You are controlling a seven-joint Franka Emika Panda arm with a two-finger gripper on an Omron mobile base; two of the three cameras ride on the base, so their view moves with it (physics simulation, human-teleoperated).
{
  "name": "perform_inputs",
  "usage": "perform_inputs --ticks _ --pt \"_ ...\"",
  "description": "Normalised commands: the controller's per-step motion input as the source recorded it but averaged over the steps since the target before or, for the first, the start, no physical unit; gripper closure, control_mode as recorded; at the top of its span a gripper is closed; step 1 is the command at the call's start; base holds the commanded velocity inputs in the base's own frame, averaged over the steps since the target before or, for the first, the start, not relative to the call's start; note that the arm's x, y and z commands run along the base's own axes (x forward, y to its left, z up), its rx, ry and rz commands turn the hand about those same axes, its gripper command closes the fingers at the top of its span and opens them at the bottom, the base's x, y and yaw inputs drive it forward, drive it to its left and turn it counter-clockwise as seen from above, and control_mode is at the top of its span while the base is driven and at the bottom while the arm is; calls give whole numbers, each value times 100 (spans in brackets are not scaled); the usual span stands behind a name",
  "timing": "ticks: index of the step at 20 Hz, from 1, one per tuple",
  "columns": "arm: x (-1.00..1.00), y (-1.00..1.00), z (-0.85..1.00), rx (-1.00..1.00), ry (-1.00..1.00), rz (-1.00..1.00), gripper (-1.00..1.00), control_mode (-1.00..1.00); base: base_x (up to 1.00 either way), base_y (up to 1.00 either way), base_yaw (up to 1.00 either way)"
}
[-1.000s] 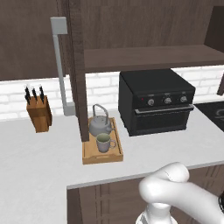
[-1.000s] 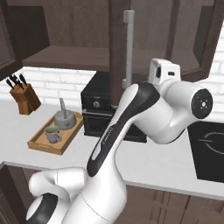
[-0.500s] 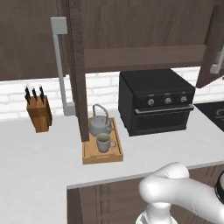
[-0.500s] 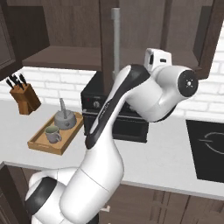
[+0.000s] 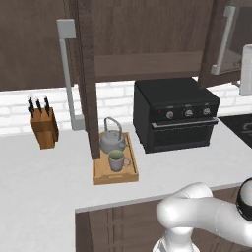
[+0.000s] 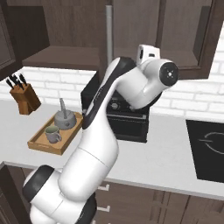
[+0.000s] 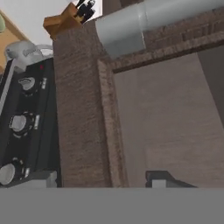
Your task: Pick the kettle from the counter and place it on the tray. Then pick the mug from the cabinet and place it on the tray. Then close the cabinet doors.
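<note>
Even, soft rendered light, no glare. Counter (image 5: 44, 182) bright, nearly washed out; cabinet (image 5: 142, 34) interior dim. Faint shadows beside tray (image 5: 115, 176) and knife block (image 5: 44, 129). Hand view coarse, blurry, pixelated up close. No edge distortion.

No readable text, labels or numbers anywhere.

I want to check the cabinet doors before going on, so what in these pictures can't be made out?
- The hand's jaws: in the right base view the white arm hides them; the hand view cuts them off at its bottom edge.
- Right dark brown glass-paned cabinet door: cropped by the left base view's top and right edges, so its angle is unclear.
- Small pale grey-green mug on the wooden tray: too small to see inside.
</note>
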Motion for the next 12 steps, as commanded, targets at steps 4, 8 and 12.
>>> perform_inputs --ticks 4,8,12 --pt "85 28 -19 0 0 -6 -100 -100 0 0 0" --pt "81 23 -10 0 0 -5 -100 -100 0 0 0" --pt "74 18 -6 0 0 -4 -100 -100 0 0 0"
